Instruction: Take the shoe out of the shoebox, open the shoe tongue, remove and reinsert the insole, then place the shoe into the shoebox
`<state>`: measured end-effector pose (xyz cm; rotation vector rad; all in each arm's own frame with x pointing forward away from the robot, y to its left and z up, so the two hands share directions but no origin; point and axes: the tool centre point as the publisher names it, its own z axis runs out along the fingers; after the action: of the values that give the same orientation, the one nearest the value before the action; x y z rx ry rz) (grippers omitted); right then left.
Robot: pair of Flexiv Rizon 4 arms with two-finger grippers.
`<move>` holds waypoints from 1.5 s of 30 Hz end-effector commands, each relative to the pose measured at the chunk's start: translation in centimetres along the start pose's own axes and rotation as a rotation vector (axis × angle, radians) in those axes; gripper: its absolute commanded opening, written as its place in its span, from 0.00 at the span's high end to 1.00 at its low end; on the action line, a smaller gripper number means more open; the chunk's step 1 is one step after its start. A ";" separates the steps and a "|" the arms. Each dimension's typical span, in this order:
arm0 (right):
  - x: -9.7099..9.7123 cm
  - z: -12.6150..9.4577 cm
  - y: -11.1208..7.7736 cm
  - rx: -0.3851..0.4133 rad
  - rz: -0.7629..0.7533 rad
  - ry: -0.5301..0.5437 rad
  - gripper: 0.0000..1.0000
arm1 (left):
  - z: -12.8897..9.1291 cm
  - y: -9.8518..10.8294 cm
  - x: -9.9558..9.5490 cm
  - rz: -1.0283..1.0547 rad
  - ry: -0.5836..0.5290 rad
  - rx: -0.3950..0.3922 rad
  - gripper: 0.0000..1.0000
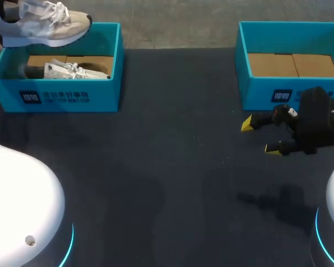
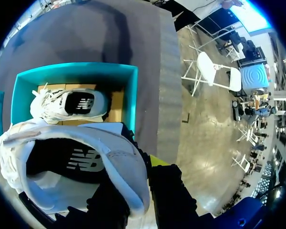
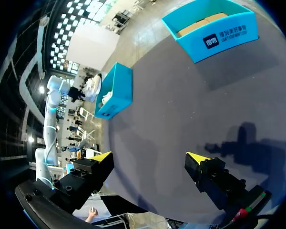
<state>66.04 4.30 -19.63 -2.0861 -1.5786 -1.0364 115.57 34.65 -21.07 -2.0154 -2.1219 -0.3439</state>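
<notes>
Over the far left corner of the left box (image 1: 108, 67), the left gripper (image 2: 136, 183) held a white shoe (image 1: 42, 23) up in the air. Its fingers were clamped on the heel end of the shoe, one yellow tip outside the wall. A second shoe (image 1: 72, 70) lay on the brown cardboard floor inside that blue box. The right box (image 1: 242, 67) showed only its brown cardboard floor. The right gripper (image 1: 260, 136) hung just in front of the right box, above the table (image 1: 167, 167), with its fingers wide apart and holding nothing. Both boxes sat along the table's far edge, well apart. Between them and in front of them lay a wide stretch of dark table.
</notes>
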 end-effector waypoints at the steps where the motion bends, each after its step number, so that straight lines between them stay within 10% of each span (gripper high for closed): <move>1: 0.0 0.1 -0.2 -0.004 0.001 -0.003 0.00 | -0.2 0.2 0.1 0.002 -0.001 0.005 1.00; 14: 0.0 0.1 -0.2 -0.004 0.001 -0.003 0.00 | 2.3 1.0 -3.7 0.077 -0.001 -0.071 1.00; 45: 0.0 0.1 -0.2 -0.004 0.001 -0.003 0.00 | 11.9 6.0 -8.5 0.075 -0.001 0.044 1.00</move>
<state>66.04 4.30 -19.63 -2.0861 -1.5786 -1.0364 119.76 30.15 -33.45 -2.0976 -2.0441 -0.3350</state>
